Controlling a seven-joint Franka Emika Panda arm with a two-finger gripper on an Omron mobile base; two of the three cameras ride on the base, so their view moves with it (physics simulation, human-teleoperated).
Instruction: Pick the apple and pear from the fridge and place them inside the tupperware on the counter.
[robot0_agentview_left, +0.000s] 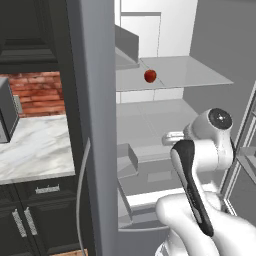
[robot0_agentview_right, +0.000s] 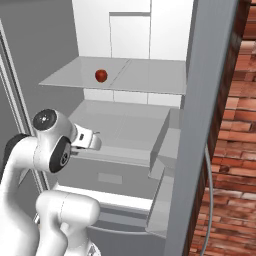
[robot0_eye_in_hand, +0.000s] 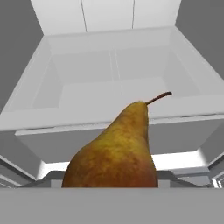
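Note:
The pear (robot0_eye_in_hand: 114, 153), brownish with an olive tinge and a short curved stem, hangs close before the hand camera, over the fridge's lower compartment. It sits between my fingertips, and my gripper looks shut on it. The white hand (robot0_agentview_right: 89, 140) reaches into the fridge (robot0_agentview_left: 92, 125) at mid height. The bright red apple (robot0_agentview_left: 150, 76) (robot0_agentview_right: 101, 75) rests on the glass shelf (robot0_agentview_right: 150, 75), above and beyond the hand. The tupperware is out of view. A stretch of the marble counter (robot0_agentview_left: 35, 145) lies left of the fridge.
The thick grey fridge door (robot0_agentview_right: 200, 125) stands open edge-on beside the arm, with door bins (robot0_agentview_right: 167, 150) on its inner side. A grey microwave (robot0_agentview_left: 6, 115) sits on the counter at far left. Black cabinets (robot0_agentview_left: 35, 215) run below it. A brick wall (robot0_agentview_right: 235, 150) is behind.

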